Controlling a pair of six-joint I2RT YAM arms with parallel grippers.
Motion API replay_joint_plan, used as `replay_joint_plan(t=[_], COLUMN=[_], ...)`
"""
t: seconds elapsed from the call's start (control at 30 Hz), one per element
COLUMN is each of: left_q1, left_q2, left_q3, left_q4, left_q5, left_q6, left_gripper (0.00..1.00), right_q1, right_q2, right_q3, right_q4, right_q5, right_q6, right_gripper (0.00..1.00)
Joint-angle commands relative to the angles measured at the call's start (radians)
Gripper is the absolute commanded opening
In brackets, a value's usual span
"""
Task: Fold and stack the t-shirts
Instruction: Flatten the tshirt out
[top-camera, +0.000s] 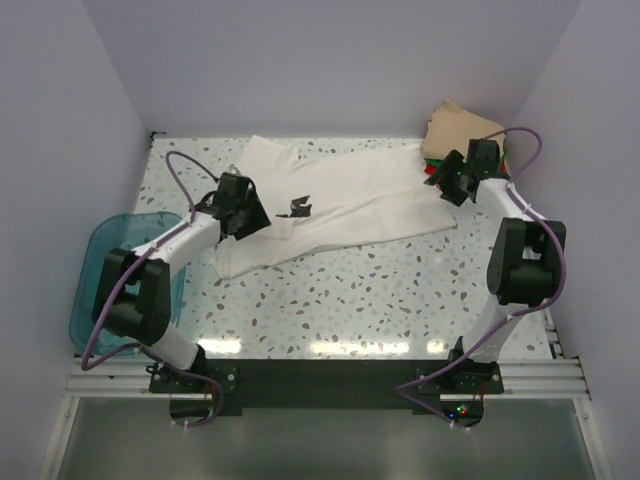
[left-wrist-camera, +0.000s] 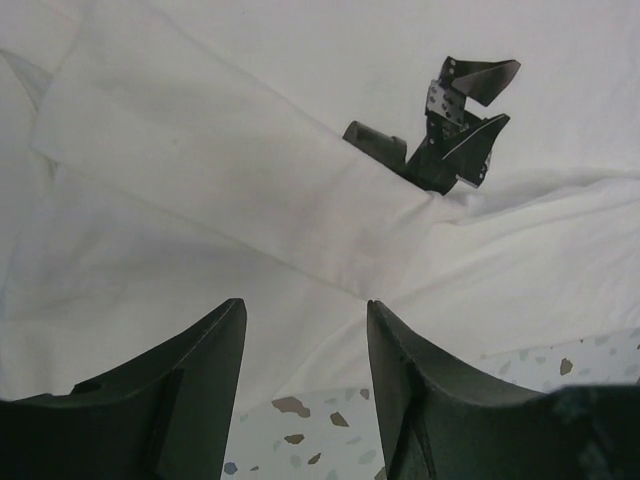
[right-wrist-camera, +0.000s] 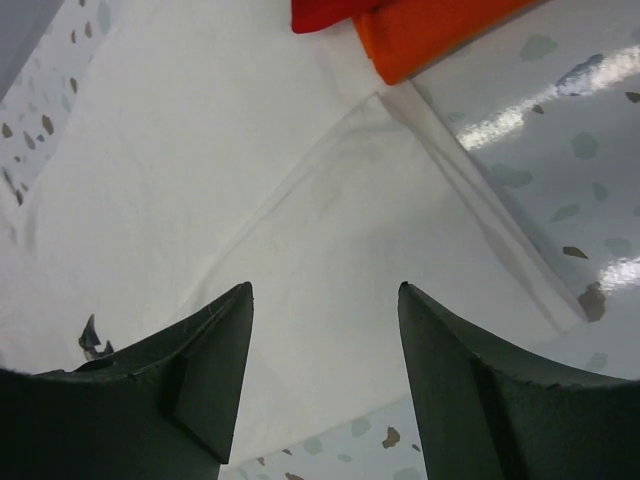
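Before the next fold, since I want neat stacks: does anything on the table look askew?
Yes. The white t-shirt lies diagonally across the table, rumpled rather than flat, and a folded-over flap covers part of its black print. Nothing looks spilled or damaged.

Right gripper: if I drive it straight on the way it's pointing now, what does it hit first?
Most likely the white t-shirt: the right gripper, jaws open and empty, aims down at its flat cloth. The orange-red folded shirt lies farther along, though depth is hard to judge here.
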Motion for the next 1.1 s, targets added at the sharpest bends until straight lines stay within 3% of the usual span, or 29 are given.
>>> replay_joint_plan(t=[0.0,0.23,0.33,0.53,0.83,1.07], left_q1=[0.002,0.005,0.016,0.099,0.09,-0.035], left_q2=[-0.071,-0.252,-0.295,-0.303,-0.055,0.079], left_q3=[-0.057,-0.182,-0.228,-0.251,-0.013,0.07], left_q4=[0.006,-0.088,-0.107,-0.05,-0.004,0.036], left_q5=[-0.059,-0.194,-0.21,-0.129,-0.049,-0.038], left_q6=[-0.052,-0.096,-0.11,-0.07,-0.044,-0.058], left_gripper=[0.54,0.51,0.51,0.51,0.52,0.59], right_q1=[-0.031,-0.034,-0.034,-0.033,0.006,0.007], right_q2=[0.0,0.021,0.024,0.026,0.122,0.144], right_q3=[0.003,0.006,-0.003,-0.017,0.159,0.212], right_q4=[-0.051,-0.091,-0.1,-0.077,-0.093,-0.091], right_q5=[0.133,0.206,0.223,0.173,0.118,0.084], right_q6=[-0.056,-0.109,-0.125,-0.126,-0.094,-0.079], right_gripper=[0.63,0.59,0.52,0.51,0.51,0.51])
